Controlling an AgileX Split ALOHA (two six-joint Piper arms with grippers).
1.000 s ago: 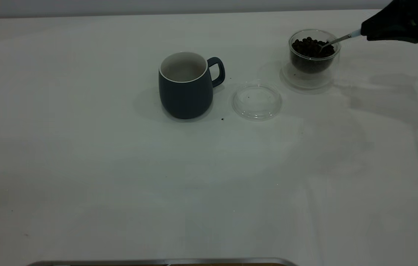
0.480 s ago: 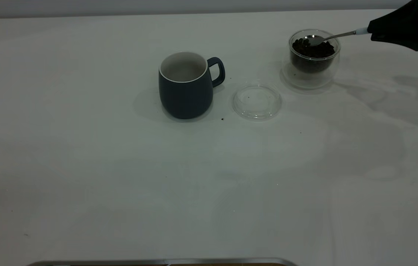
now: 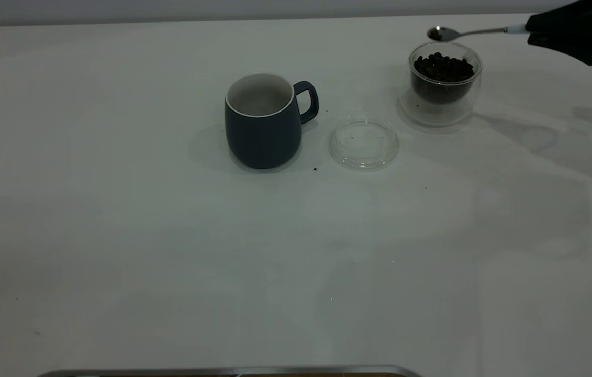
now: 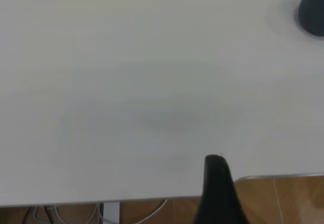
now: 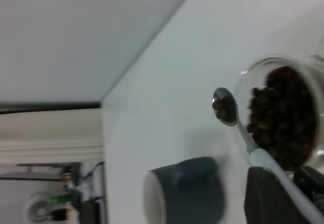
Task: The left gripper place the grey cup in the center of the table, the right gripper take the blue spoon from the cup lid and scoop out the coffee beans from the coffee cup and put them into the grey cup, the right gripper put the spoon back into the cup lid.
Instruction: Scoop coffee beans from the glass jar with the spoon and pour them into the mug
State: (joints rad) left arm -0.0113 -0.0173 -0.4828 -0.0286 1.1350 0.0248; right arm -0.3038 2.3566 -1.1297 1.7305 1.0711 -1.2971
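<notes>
Step in hand: the scoop is judged made; the carry to the grey cup (image 3: 263,121) is about to be started.
Right gripper (image 3: 531,30): clamped on the pale handle of the blue spoon (image 3: 471,32), near the desk's far right corner.
Spoon: held roughly level above the coffee cup (image 3: 445,81), its bowl clear of the rim; a few coffee beans (image 5: 219,107) are seen in it.
Grey cup: placed near the desk's middle, upright, nothing visible inside.
Cup lid (image 3: 364,144): set between the two cups, bare.
Left gripper (image 4: 217,193): parked over the desk's near edge; its fingers are open.
Next move: the spoon should be kept level, carried over the grey cup's mouth, then tipped.
</notes>
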